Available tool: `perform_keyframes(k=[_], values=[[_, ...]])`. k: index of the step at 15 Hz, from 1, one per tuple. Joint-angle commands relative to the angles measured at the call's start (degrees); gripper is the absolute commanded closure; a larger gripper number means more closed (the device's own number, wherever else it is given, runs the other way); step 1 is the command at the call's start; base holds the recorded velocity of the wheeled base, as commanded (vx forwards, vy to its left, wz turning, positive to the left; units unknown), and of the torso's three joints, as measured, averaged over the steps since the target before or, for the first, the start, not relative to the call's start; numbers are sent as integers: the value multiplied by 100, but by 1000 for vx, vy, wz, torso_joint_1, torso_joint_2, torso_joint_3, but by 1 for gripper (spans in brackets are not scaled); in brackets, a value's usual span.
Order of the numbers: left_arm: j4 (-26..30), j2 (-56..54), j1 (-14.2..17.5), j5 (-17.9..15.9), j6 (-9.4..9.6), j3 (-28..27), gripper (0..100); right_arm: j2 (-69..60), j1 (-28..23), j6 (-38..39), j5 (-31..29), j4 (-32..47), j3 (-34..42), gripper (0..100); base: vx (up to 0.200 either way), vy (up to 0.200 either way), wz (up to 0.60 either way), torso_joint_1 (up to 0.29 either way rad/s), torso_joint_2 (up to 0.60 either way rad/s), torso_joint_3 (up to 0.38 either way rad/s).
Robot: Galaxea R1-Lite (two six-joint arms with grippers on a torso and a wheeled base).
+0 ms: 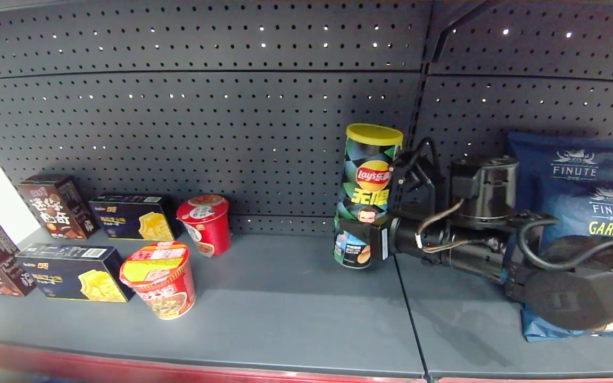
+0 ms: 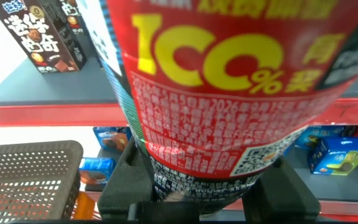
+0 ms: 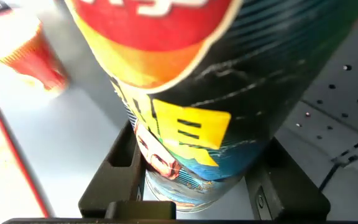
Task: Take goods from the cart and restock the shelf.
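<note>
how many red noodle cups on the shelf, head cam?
2. One red round noodle cup stands near the front edge of the grey shelf, beside a navy cardboard box; the second cup stands farther back, by the pegboard wall. None looks hidden.

Dim shelf (image 1: 285, 298), light pinpricks through the pegboard (image 1: 205, 133) (soft shadow beside the noodle cup (image 1: 160, 279)); edges bow.

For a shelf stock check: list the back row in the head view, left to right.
brown box → dark blue box → red noodle cup → chip can, held by the right gripper → blue snack bags
</note>
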Motion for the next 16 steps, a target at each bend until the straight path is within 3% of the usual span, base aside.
perform_keyframes(k=[1,4,10,13,16], values=[[-78,9,2,54,1,-24,100,-695,292,52,-217,-512,1175,100,0,0,0,0,0,0],[-280,9,2,125,1,-15,100,-1187,275,34,-287,-679,1922,100,0,0,0,0,0,0],[-280,9,2,186,-7,-15,100,-1732,310,8,-542,-679,2370,100,0,0,0,0,0,0],[-280,9,2,195,1,20,100,-1794,653,34,-964,-706,2801,100,0,0,0,0,0,0],[-280,9,2,230,1,12,100,-1838,697,34,-972,-811,2985,100,0,0,0,0,0,0]])
